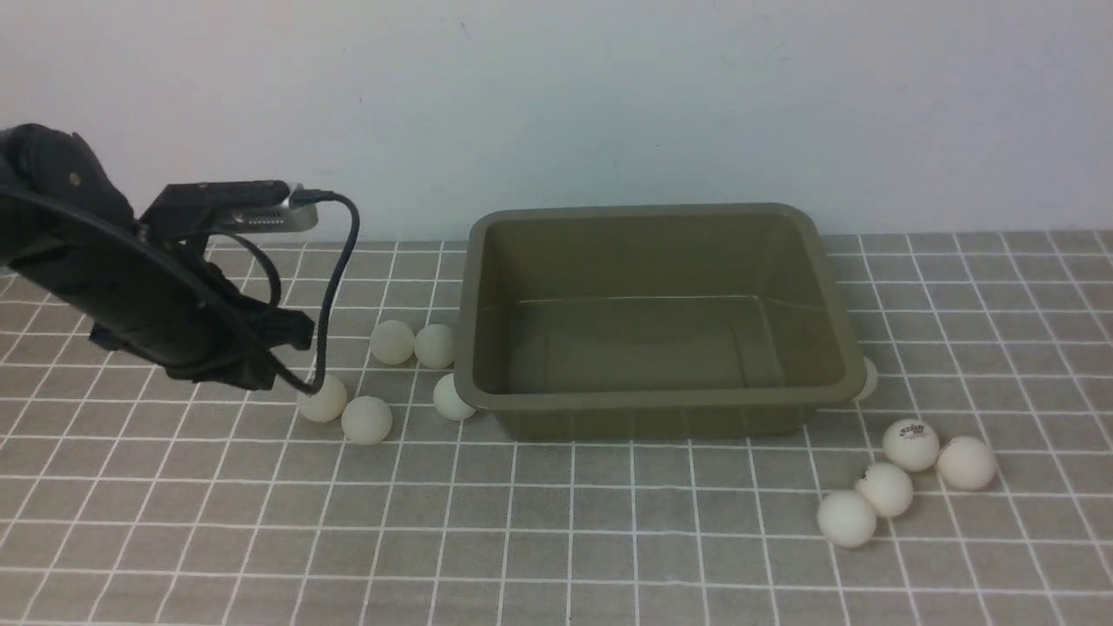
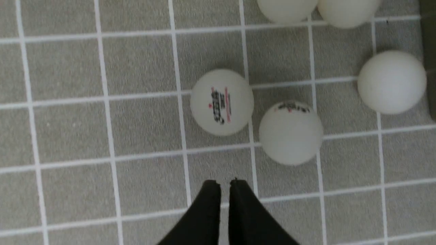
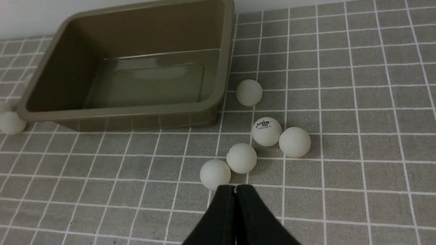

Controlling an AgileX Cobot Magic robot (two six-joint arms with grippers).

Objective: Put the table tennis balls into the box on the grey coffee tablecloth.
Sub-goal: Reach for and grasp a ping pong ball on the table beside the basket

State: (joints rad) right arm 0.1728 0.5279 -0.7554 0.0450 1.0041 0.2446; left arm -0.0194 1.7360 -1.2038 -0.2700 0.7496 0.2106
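Note:
The olive-brown box (image 1: 652, 402) stands empty on the grey coffee tablecloth (image 1: 556, 539). Several table tennis balls lie left of it, the nearest two (image 1: 323, 400) (image 1: 366, 420) just under my left arm (image 1: 174, 304). Several more balls (image 1: 910, 444) (image 1: 846, 518) lie at the box's front right. My left gripper (image 2: 224, 182) hovers over the cloth just short of a logo ball (image 2: 221, 102), its fingers a narrow slit apart with nothing between them. My right gripper (image 3: 235, 186) is shut and empty, high above the cloth.
A pale wall rises right behind the box. One ball (image 1: 453, 397) touches the box's front left corner, and another (image 1: 867, 380) is half hidden behind its right corner. The box wall (image 2: 430, 34) shows at the edge of the left wrist view.

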